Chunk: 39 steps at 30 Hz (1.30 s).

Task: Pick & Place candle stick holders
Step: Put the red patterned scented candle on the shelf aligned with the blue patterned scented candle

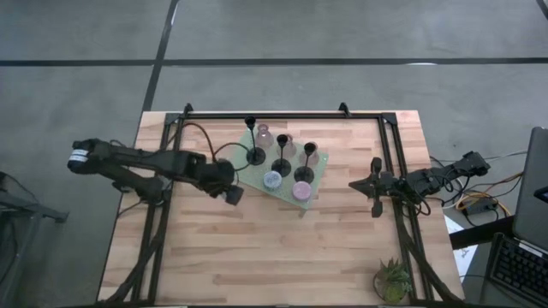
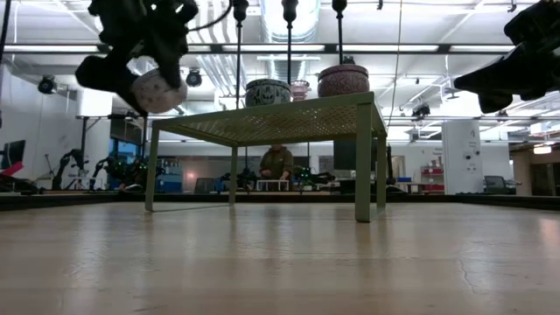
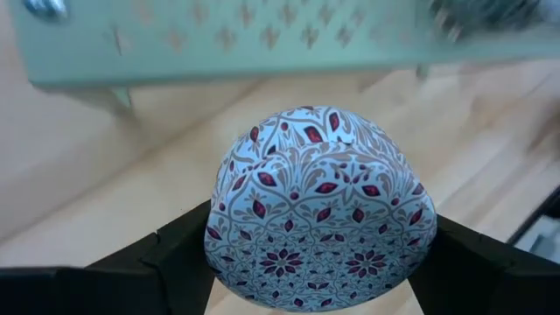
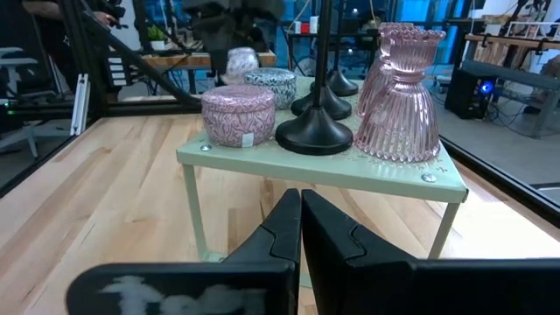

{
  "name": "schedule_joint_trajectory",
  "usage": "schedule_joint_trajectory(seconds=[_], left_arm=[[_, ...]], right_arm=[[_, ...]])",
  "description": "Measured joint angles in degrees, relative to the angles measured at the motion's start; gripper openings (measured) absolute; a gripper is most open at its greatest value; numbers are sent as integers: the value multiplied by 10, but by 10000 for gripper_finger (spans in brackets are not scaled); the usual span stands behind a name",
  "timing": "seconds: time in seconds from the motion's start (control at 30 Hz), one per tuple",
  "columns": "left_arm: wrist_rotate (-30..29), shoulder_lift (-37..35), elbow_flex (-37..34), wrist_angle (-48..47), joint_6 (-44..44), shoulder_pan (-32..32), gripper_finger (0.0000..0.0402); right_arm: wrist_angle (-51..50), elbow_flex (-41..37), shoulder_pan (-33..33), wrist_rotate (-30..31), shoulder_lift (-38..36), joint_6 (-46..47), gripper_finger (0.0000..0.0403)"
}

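1 patterned holder (image 3: 319, 210) clamped in left hand (image 1: 229, 193); right hand (image 1: 374, 185) together, apparently empty.

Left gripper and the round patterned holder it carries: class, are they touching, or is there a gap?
Touching. The left wrist view shows the left gripper with both dark fingers pressed against the sides of the patterned holder.

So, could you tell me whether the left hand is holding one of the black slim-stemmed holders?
No, the left hand grips a squat round patterned holder between its fingers.
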Motion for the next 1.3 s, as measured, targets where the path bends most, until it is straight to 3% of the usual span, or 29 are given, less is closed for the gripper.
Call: schedule_joint_trajectory(seconds=[0.17,0.6,1.3], left_arm=[[-50,-2,16,1,-3,11,305],[-89,0,17,14,21,52,305],[-98,45,18,81,88,61,305]], right_arm=[[0,0,0,0,0,0,8],[0,0,0,0,0,0,8],[0,0,0,0,0,0,8]])
